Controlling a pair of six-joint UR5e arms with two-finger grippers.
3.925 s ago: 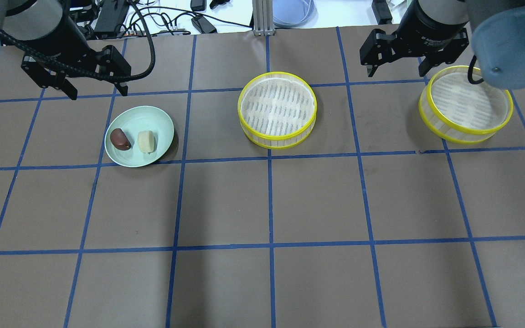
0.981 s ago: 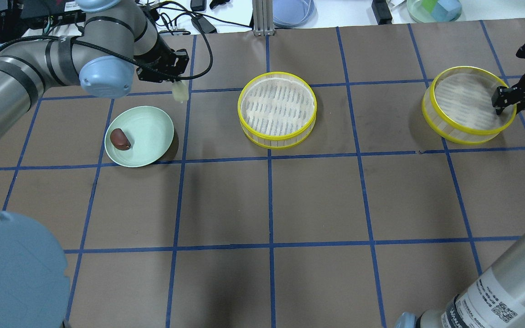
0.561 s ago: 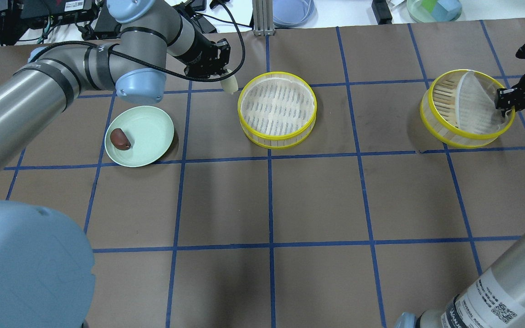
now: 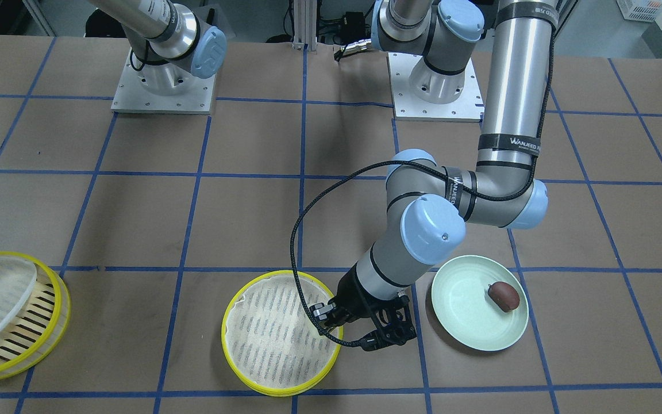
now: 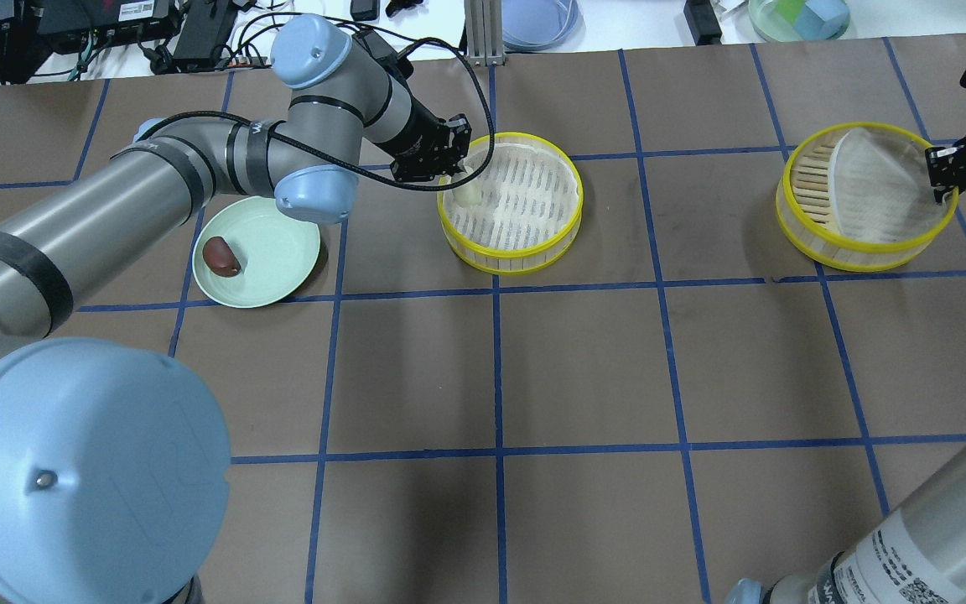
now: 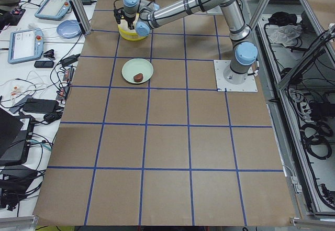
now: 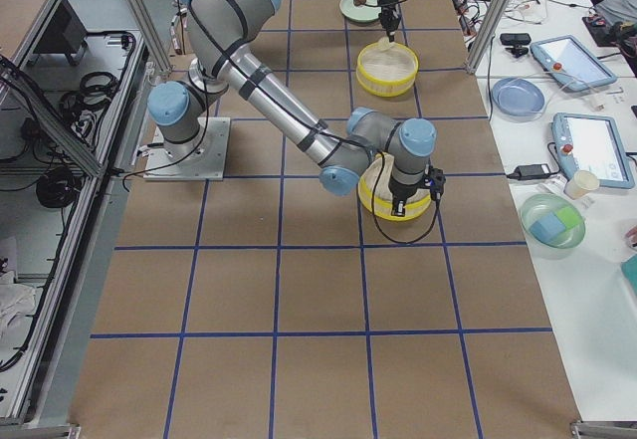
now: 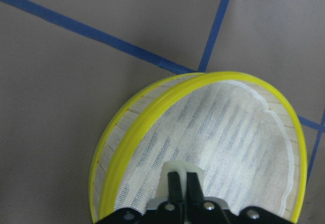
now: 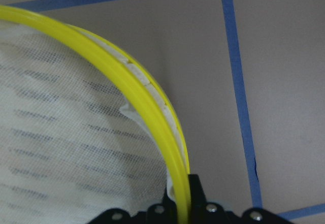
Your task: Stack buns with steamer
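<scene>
My left gripper (image 5: 460, 179) is shut on the pale cream bun (image 5: 469, 193) and holds it just inside the left rim of the middle steamer tier (image 5: 533, 260). The left wrist view shows the bun (image 8: 180, 169) pinched over the white liner (image 8: 238, 148). The dark reddish-brown bun (image 5: 220, 256) lies on the mint-green plate (image 5: 277, 252). My right gripper (image 5: 941, 191) is shut on the right rim of the other steamer tier (image 5: 835, 247). That tier's liner (image 5: 873, 193) stands lifted off the slats. The right wrist view shows the fingers astride the yellow rim (image 9: 152, 107).
Cables, a blue dish (image 5: 537, 21) and a green bowl with blocks (image 5: 797, 17) lie beyond the table's far edge. An aluminium post (image 5: 476, 33) stands at the back middle. The left arm's elbow (image 5: 80, 470) fills the near left corner.
My left gripper has carried the cream bun right, from beside the middle tier to over its left inner edge. The right tier's liner stays lifted; the right gripper has shifted slightly.
</scene>
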